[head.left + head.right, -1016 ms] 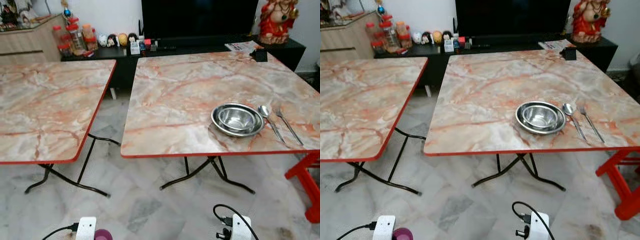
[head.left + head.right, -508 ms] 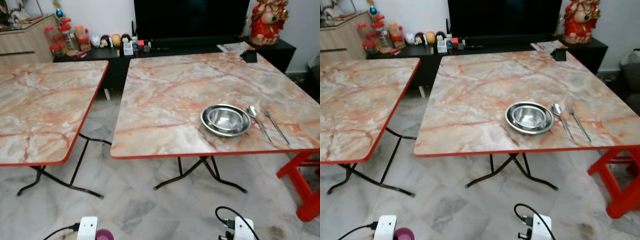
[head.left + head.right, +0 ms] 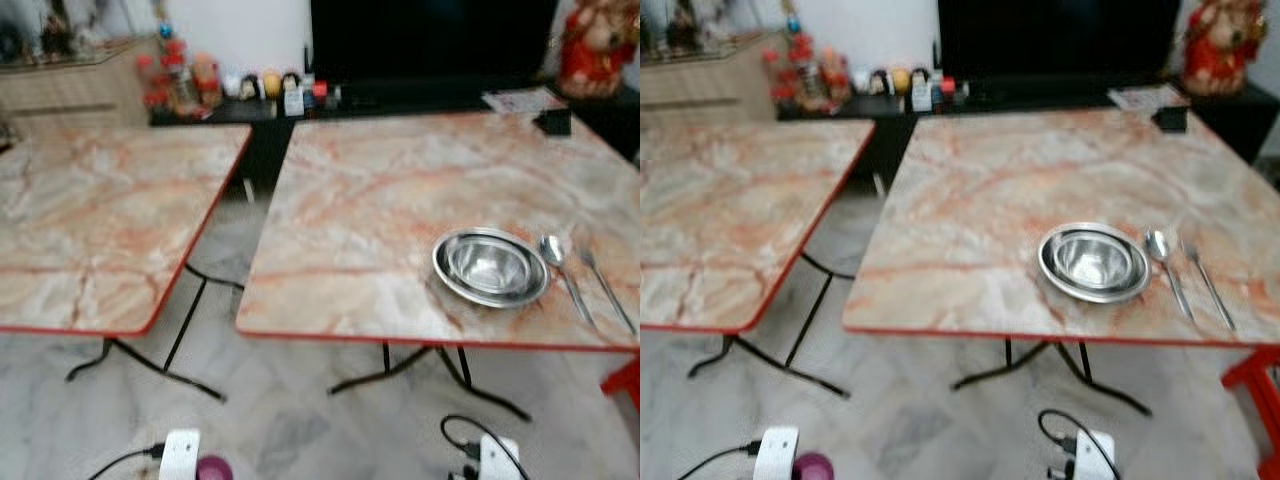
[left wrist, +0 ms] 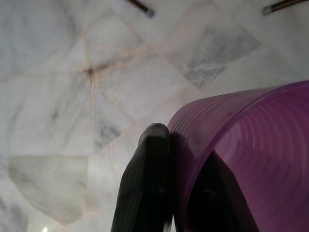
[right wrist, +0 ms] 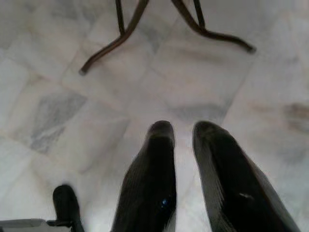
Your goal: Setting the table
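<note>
Left wrist view: left tool [image 4: 181, 193] pinches a purple cup's [image 4: 251, 159] rim over marble floor [image 4: 72, 72]. Right tool [image 5: 181, 140] hangs empty, fingers slightly parted.

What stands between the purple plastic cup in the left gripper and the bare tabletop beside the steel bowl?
Nothing visible. The left gripper holds the purple plastic cup low over the floor; the marble-patterned table lies ahead, bare to the left of the steel bowl.

both tables [image 3: 360, 190] are pinkish marble print with orange veins and a red edge. silver bowl [image 3: 490, 267], spoon [image 3: 560, 265] and fork [image 3: 606, 288] by the right table's near edge. see-through purple cup [image 4: 251, 159] between black fingers [image 4: 147, 188], above a white-grey marble floor [image 4: 58, 87].
</note>
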You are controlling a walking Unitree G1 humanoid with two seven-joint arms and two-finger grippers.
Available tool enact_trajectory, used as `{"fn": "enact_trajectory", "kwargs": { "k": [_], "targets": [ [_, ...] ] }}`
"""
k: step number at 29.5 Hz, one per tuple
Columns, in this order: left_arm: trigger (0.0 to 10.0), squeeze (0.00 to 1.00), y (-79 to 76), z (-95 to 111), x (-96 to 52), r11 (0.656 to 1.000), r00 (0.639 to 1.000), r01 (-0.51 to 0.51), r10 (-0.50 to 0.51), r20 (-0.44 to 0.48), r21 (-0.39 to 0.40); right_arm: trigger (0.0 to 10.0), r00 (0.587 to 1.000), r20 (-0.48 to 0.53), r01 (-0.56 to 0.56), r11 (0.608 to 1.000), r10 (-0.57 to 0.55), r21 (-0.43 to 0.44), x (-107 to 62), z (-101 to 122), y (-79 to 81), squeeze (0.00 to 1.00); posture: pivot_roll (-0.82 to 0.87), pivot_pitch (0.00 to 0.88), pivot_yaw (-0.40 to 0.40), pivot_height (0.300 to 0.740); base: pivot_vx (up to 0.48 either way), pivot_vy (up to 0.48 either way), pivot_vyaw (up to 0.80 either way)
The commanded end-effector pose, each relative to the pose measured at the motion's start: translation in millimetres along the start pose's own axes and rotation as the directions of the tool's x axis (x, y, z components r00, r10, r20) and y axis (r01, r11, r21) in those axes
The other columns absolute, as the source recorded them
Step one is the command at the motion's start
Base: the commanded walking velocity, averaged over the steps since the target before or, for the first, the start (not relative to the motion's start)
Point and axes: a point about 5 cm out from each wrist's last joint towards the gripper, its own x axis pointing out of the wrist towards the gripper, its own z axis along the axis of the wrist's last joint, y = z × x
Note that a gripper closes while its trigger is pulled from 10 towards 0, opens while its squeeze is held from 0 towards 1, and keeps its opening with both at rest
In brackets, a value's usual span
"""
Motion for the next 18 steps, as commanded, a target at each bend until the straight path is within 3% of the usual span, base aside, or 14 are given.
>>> {"fn": "enact_trajectory", "kwargs": {
  "k": [1,18],
  "targets": [
    [10.0,0.0,-1.8,2.1,0.5,1.0,1.0,0.0,0.0,0.004,-0.006,10.0,1.0,-0.011,-0.003,1.0,0.003,-0.007,-0.5,-2.5,0.8,0.0,-0.03,0.0,0.036,0.74,0.255,-0.262,0.0],
    [10.0,0.0,-4.0,0.4,0.1,1.0,1.0,0.013,-0.013,0.003,-0.015,10.0,1.0,-0.001,0.001,1.0,-0.001,0.013,-0.3,-1.0,1.2,0.0,-0.03,0.0,0.035,0.74,0.255,-0.266,0.0]
  ]
}}
